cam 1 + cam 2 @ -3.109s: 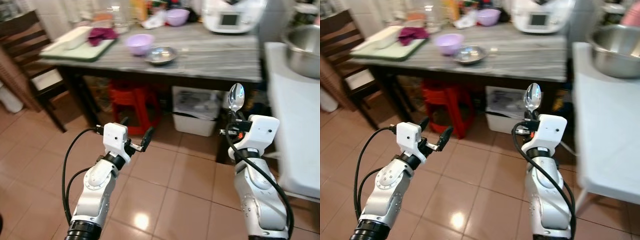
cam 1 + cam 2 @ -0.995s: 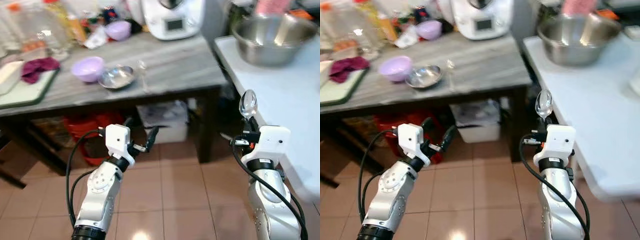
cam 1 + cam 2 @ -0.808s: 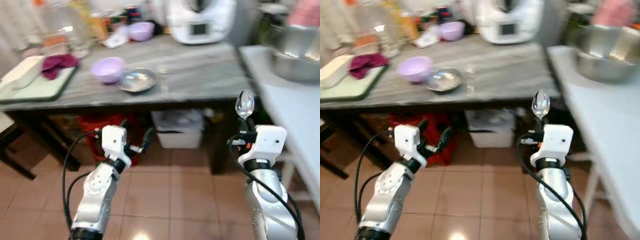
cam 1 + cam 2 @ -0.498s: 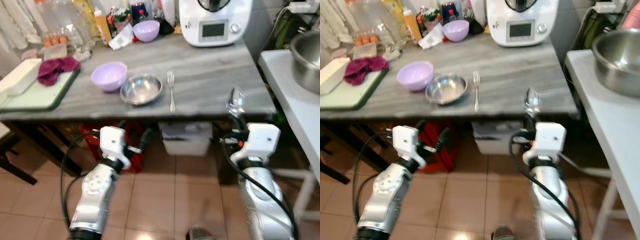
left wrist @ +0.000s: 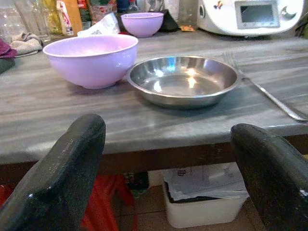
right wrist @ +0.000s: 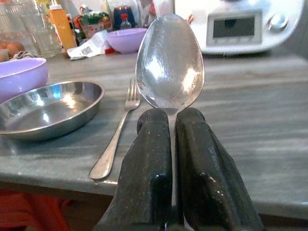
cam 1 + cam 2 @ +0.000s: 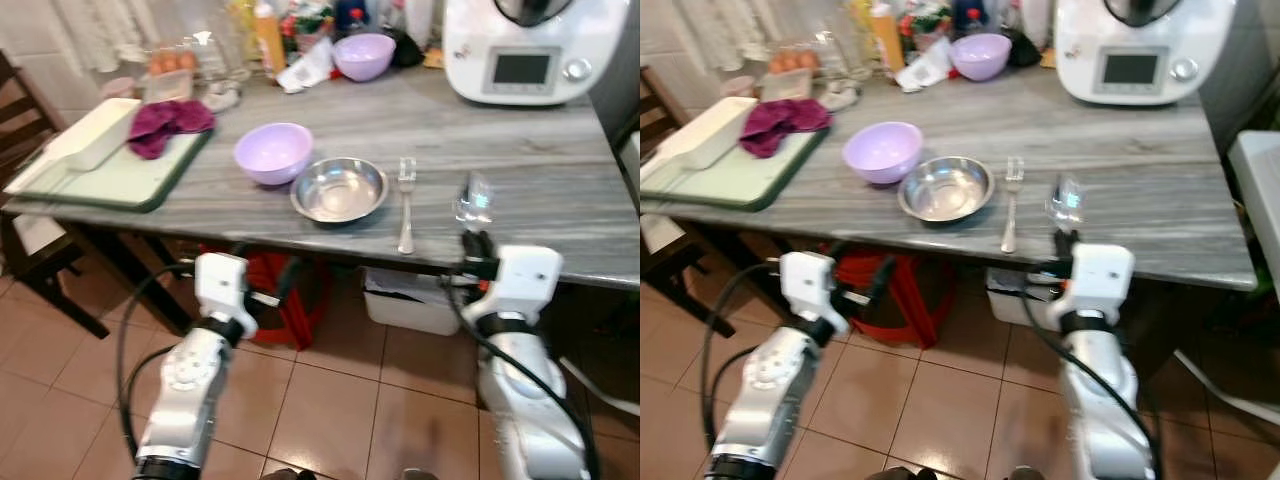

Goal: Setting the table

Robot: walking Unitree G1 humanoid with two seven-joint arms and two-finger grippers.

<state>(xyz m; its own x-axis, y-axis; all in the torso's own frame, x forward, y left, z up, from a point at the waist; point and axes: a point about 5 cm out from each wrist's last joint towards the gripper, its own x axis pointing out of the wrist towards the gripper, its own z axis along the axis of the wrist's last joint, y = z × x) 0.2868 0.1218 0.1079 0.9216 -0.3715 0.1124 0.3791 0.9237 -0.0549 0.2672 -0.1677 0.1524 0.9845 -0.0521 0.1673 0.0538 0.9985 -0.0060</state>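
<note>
The right gripper (image 6: 171, 144) clamps the spoon (image 6: 169, 62) by its handle, bowl upright, at the table (image 7: 560, 190) edge beside the fork (image 7: 405, 205) and steel plate (image 7: 340, 190), probably for placing there. The left gripper (image 5: 168, 178), fingers apart, waits in front of the edge

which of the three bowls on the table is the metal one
The steel bowl at the table's front edge, just left of the fork. The other two are lilac plastic: one beside it, one at the back among the bottles.

Two lilac bowls (image 7: 273, 152), one fork (image 7: 405, 205)
</note>
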